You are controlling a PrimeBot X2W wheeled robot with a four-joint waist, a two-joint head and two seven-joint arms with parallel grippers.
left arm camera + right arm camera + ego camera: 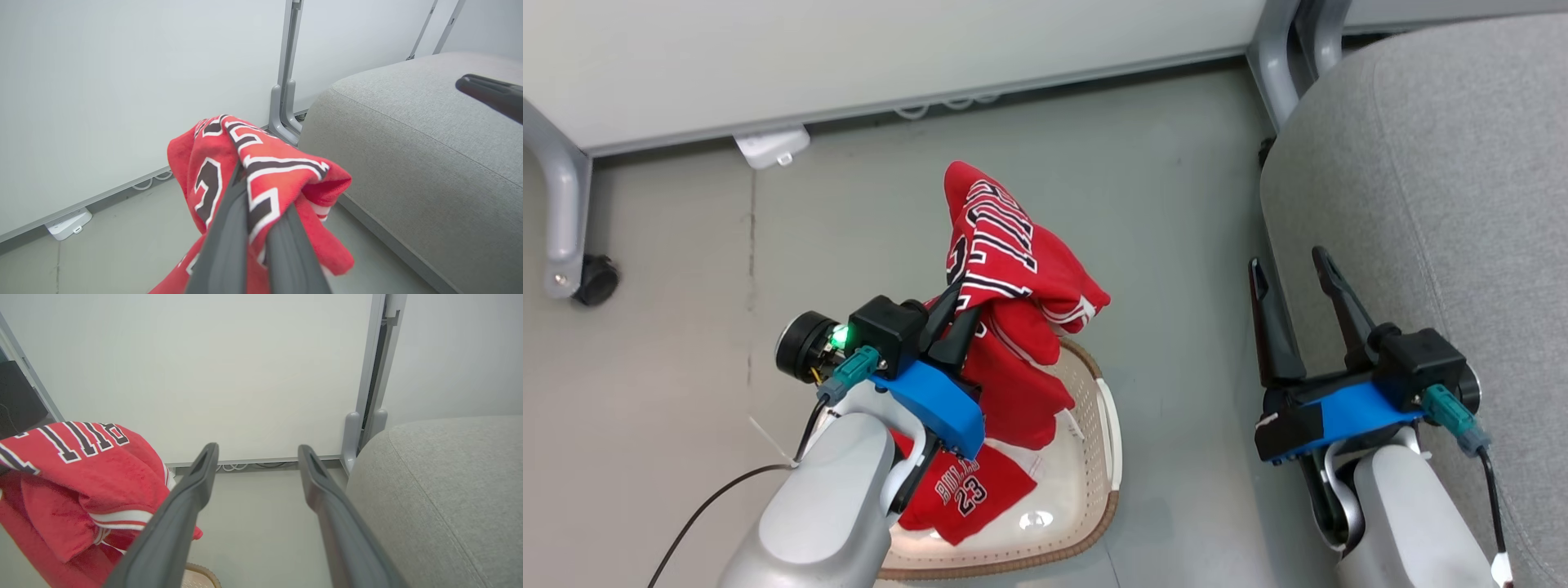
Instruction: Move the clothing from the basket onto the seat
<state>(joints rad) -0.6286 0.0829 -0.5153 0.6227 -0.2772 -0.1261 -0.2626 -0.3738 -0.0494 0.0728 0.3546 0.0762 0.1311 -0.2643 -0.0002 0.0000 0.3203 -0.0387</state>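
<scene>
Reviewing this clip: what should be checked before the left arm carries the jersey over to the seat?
1. Grip: left gripper shut on held garment, ok.
2. Clearance: held garment's hem above basket rim, cannot tell.
3. Snag: second garment lying in basket, not dragged up, ok.
4. Target: seat top bare where visible, ok.
5. Path: right gripper open, empty, near the seat edge, maybe in the way, cannot tell.

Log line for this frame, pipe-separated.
left gripper: shut on red jersey, raised over basket | right gripper: open, by seat | second jersey: in basket | transfer to seat: not yet done
</scene>
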